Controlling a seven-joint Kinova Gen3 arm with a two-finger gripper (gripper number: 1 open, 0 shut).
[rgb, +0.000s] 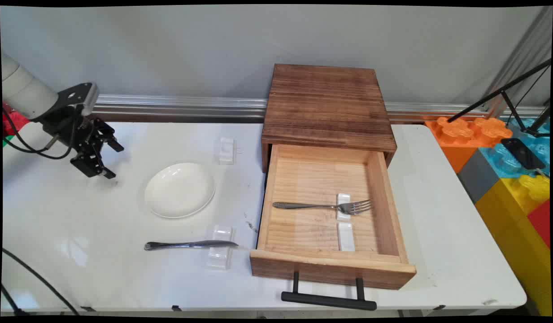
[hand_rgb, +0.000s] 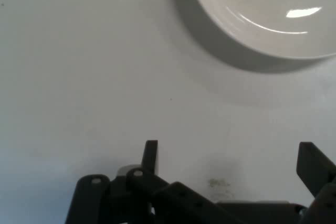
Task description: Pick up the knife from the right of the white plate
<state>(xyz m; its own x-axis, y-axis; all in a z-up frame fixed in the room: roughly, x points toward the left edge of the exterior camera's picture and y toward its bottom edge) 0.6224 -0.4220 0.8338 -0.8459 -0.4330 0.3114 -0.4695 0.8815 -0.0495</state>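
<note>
The drawer handle (rgb: 328, 299) reached about to the table's (rgb: 460, 251) near edge, with the drawer (rgb: 332, 264) pulled fully open. A fork (rgb: 323, 206) lay inside across a small white rest (rgb: 343, 207), a second rest (rgb: 346, 236) bare beside it. Left of the drawer, a knife (rgb: 191, 245) sat on its own rest (rgb: 220, 247), and the plate (rgb: 180, 189) was bare. My gripper (rgb: 106, 158) hung spread wide, holding nothing, over bare table left of the plate. Plenty of room around me; the drawer's walls looked like the only tight spot.
</note>
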